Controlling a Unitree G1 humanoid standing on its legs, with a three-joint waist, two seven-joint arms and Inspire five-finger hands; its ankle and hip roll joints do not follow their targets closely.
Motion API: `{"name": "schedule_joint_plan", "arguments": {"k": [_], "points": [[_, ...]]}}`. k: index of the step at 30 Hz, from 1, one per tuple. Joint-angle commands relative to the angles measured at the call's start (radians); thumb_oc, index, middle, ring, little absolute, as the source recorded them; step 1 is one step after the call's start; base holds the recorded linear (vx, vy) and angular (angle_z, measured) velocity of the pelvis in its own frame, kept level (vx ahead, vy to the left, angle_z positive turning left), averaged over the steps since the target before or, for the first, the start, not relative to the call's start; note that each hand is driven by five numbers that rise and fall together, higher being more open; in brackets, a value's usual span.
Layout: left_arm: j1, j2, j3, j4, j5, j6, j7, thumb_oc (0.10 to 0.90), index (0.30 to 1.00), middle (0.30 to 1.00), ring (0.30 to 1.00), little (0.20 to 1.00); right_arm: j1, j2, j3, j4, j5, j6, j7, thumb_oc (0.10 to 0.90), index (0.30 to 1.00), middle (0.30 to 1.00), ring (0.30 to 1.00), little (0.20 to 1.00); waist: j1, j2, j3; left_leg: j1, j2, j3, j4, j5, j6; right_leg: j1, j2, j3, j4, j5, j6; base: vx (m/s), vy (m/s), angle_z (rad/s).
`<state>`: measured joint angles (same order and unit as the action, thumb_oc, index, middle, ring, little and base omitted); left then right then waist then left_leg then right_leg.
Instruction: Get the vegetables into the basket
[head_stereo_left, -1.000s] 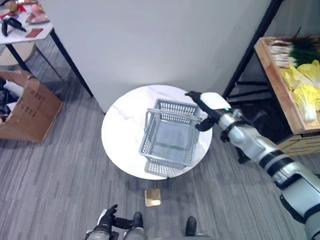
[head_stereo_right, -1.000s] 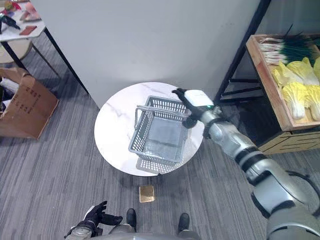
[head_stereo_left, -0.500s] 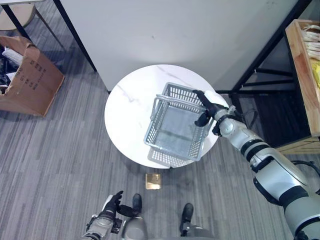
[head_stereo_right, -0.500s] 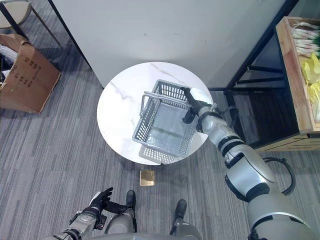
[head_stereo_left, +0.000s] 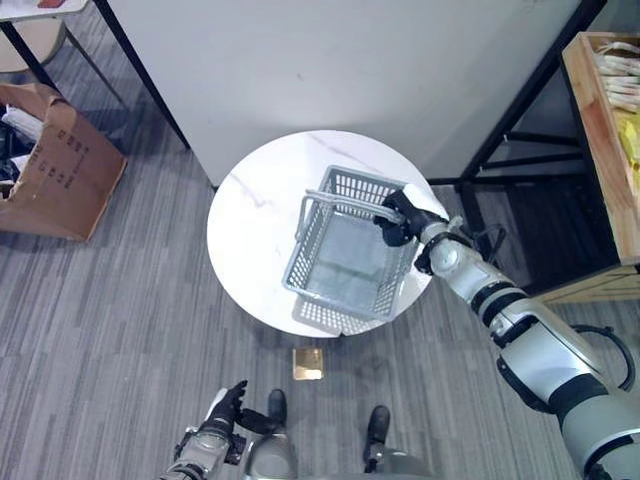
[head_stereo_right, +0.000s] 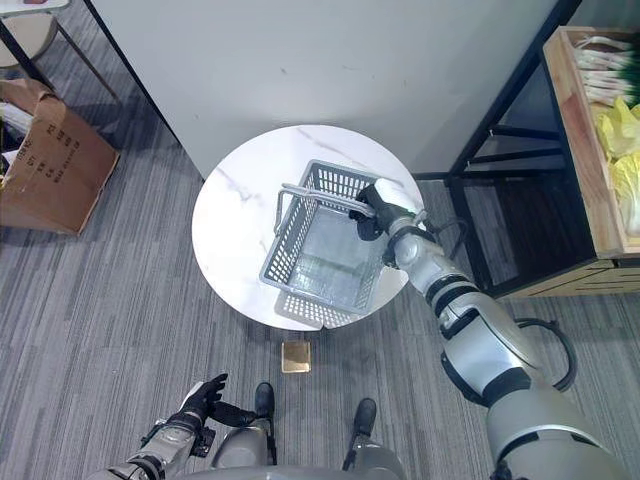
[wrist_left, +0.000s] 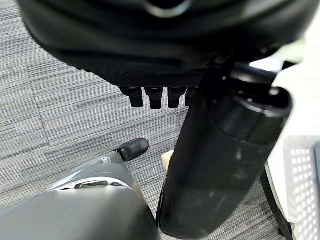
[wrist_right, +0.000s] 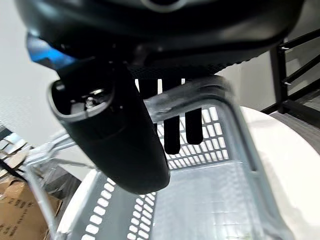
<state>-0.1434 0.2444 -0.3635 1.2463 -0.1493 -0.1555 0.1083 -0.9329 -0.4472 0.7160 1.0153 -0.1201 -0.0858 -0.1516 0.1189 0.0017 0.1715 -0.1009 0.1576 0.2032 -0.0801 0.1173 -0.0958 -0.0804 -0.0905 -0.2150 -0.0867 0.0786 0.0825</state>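
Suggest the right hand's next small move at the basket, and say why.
Probably close the right hand round the handle and lift. Its fingers hang straight across the bar, the grey basket is empty, and the vegetables lie in the wooden crate to the right.

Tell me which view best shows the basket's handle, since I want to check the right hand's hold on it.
The right wrist view: the handle crosses right in front of the right hand, whose fingers hang over it. Both eye views show the basket on the round table with the hand at its rim, but small. The left wrist view catches a sliver of basket.
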Motion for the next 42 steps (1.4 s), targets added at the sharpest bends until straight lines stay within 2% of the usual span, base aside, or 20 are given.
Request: {"name": "schedule_joint_plan", "arguments": {"k": [1,2,4,5,8,9,10,14,16,18,26,29,35,37,39,40,41,42], "points": [[-0.021,0.02,-0.046,0.053,0.046,-0.003,0.012,0.9,1.0,1.0,1.0,1.0,-0.11,-0.029,0.028,-0.148,-0.045,-0.064,-0.037,0.4,0.3,0.3,0.3,0.3,-0.007,-0.063,-0.036,0.063,-0.001,0.008,-0.007,-0.034,-0.039,0.01,-0.08,0.055,-0.001,0.068,0.079,0.0,0.0,0.0],[-0.021,0.02,-0.047,0.053,0.046,-0.003,0.012,0.9,1.0,1.0,1.0,1.0,-0.108,-0.031,0.027,-0.152,-0.045,-0.062,-0.036,0.4,0.3,0.3,0.3,0.3,-0.006,-0.062,-0.035,0.064,-0.001,0.009,-0.007,-0.034,-0.039,0.011,-0.08,0.056,-0.001,0.068,0.079,0.01,0.012,-0.04],[-0.01,0.013,-0.022,0.062,0.064,0.007,0.007,0.9,1.0,1.0,1.0,1.0,-0.055,-0.089,0.0,-0.327,-0.039,-0.075,-0.026,0.4,0.3,0.3,0.3,0.3,-0.024,-0.063,-0.042,0.084,-0.001,0.022,-0.007,-0.043,-0.038,0.021,-0.082,0.063,-0.001,0.067,0.08,0.0,0.016,-0.07],[-0.01,0.013,-0.023,0.062,0.064,0.007,0.007,0.9,1.0,1.0,1.0,1.0,-0.055,-0.089,0.0,-0.327,-0.039,-0.074,-0.026,0.4,0.3,0.3,0.3,0.3,-0.024,-0.063,-0.042,0.084,-0.001,0.022,-0.007,-0.043,-0.038,0.021,-0.082,0.063,-0.001,0.067,0.08,0.01,0.015,-0.06],[0.023,0.003,0.032,0.101,0.105,0.033,-0.029,0.9,1.0,1.0,1.0,1.0,0.118,-0.163,-0.092,-0.615,0.031,-0.12,0.025,0.4,0.3,0.3,0.3,0.3,-0.071,-0.061,-0.061,0.125,0.003,0.05,-0.007,-0.058,-0.036,0.039,-0.08,0.081,0.0,0.065,0.08,0.05,0.025,-0.15],[0.029,0.004,0.04,0.102,0.109,0.033,-0.034,0.9,1.0,1.0,1.0,1.0,0.156,-0.178,-0.108,-0.664,0.033,-0.12,0.038,0.4,0.3,0.3,0.3,0.3,-0.073,-0.059,-0.065,0.132,0.003,0.053,-0.007,-0.061,-0.035,0.043,-0.079,0.083,0.0,0.064,0.079,0.03,0.019,-0.3],[0.043,0.01,0.052,0.115,0.144,0.037,-0.04,0.9,1.0,1.0,1.0,1.0,0.204,-0.228,-0.129,-0.746,0.042,-0.14,0.064,0.4,0.3,0.3,0.3,0.3,-0.087,-0.058,-0.072,0.148,0.002,0.064,-0.007,-0.067,-0.035,0.048,-0.076,0.093,0.002,0.06,0.079,0.02,0.009,-0.35],[0.062,0.023,0.082,0.132,0.198,0.043,-0.044,0.9,1.0,1.0,1.0,1.0,0.274,-0.371,-0.159,-0.891,-0.038,-0.159,0.095,0.4,0.3,0.3,0.3,0.3,-0.119,-0.053,-0.082,0.179,0.005,0.103,-0.007,-0.075,-0.036,0.047,-0.068,0.127,0.006,0.064,0.085,0.01,0.004,-0.3],[0.068,0.026,0.088,0.134,0.206,0.041,-0.046,0.9,1.0,1.0,1.0,1.0,0.298,-0.388,-0.172,-0.911,-0.052,-0.164,0.096,0.4,0.3,0.3,0.3,0.3,-0.123,-0.051,-0.082,0.187,0.005,0.113,-0.007,-0.077,-0.035,0.046,-0.066,0.137,0.006,0.066,0.085,-0.01,0.007,-0.38],[0.079,0.024,0.093,0.135,0.222,0.04,-0.058,0.9,1.0,1.0,1.0,1.0,0.348,-0.438,-0.203,-0.943,-0.102,-0.175,0.093,0.4,0.3,0.3,0.3,0.3,-0.142,-0.044,-0.088,0.205,0.008,0.139,-0.007,-0.078,-0.035,0.042,-0.063,0.156,0.008,0.072,0.087,-0.01,0.001,-0.41],[0.084,0.017,0.125,0.142,0.239,0.041,-0.058,0.9,1.0,1.0,1.0,1.0,0.575,-0.454,-0.367,-0.953,-0.12,-0.177,0.066,0.4,0.3,0.3,0.3,0.3,-0.172,-0.039,-0.102,0.219,0.011,0.168,-0.007,-0.076,-0.037,0.038,-0.059,0.171,0.009,0.077,0.091,-0.01,0.0,-0.13],[0.092,0.01,0.148,0.141,0.237,0.039,-0.058,0.9,1.0,1.0,1.0,1.0,0.7,-0.427,-0.457,-0.95,-0.125,-0.178,0.045,0.4,0.3,0.3,0.3,0.3,-0.19,-0.04,-0.104,0.229,0.006,0.176,-0.007,-0.085,-0.032,0.04,-0.062,0.174,0.013,0.081,0.096,0.0,0.022,0.0],[0.097,0.007,0.163,0.132,0.245,0.037,-0.051,0.9,1.0,1.0,1.0,1.0,0.829,-0.398,-0.543,-0.903,-0.15,-0.163,0.031,0.4,0.3,0.3,0.3,0.3,-0.211,-0.053,-0.095,0.235,-0.018,0.204,-0.007,-0.104,-0.014,0.016,-0.076,0.202,0.044,0.095,0.12,-0.02,0.078,-0.12],[0.092,0.005,0.16,0.122,0.251,0.033,-0.05,0.9,1.0,1.0,1.0,1.0,0.921,-0.388,-0.611,-0.879,-0.171,-0.151,0.019,0.4,0.3,0.3,0.3,0.3,-0.227,-0.059,-0.075,0.236,-0.037,0.206,-0.007,-0.115,0.0,-0.001,-0.095,0.207,0.078,0.108,0.138,-0.06,0.153,-0.16],[0.082,0.007,0.148,0.111,0.256,0.03,-0.048,0.9,1.0,1.0,1.0,1.0,0.968,-0.369,-0.657,-0.866,-0.183,-0.141,-0.002,0.4,0.3,0.3,0.3,0.3,-0.239,-0.07,-0.063,0.217,-0.051,0.204,-0.007,-0.113,0.009,-0.032,-0.111,0.217,0.1,0.148,0.152,-0.11,0.128,0.02],[0.077,0.009,0.138,0.094,0.265,0.025,-0.045,0.9,1.0,1.0,1.0,1.0,1.004,-0.352,-0.693,-0.841,-0.202,-0.132,-0.023,0.4,0.3,0.3,0.3,0.3,-0.257,-0.077,-0.048,0.208,-0.06,0.213,-0.007,-0.123,0.014,-0.054,-0.115,0.235,0.097,0.211,0.175,-0.1,0.082,0.05],[0.077,0.009,0.137,0.094,0.265,0.025,-0.045,0.9,1.0,1.0,1.0,1.0,1.006,-0.352,-0.694,-0.841,-0.202,-0.132,-0.022,0.4,0.3,0.3,0.3,0.3,-0.255,-0.077,-0.049,0.208,-0.06,0.214,-0.007,-0.123,0.014,-0.055,-0.115,0.237,0.096,0.212,0.175,-0.11,0.064,-0.03],[0.074,0.015,0.135,0.085,0.263,0.023,-0.04,0.9,1.0,1.0,1.0,1.0,1.008,-0.334,-0.704,-0.824,-0.203,-0.128,-0.04,0.4,0.3,0.3,0.3,0.3,-0.263,-0.078,-0.042,0.195,-0.057,0.229,-0.007,-0.119,0.013,-0.075,-0.115,0.242,0.087,0.251,0.179,-0.11,0.016,-0.08]]}}
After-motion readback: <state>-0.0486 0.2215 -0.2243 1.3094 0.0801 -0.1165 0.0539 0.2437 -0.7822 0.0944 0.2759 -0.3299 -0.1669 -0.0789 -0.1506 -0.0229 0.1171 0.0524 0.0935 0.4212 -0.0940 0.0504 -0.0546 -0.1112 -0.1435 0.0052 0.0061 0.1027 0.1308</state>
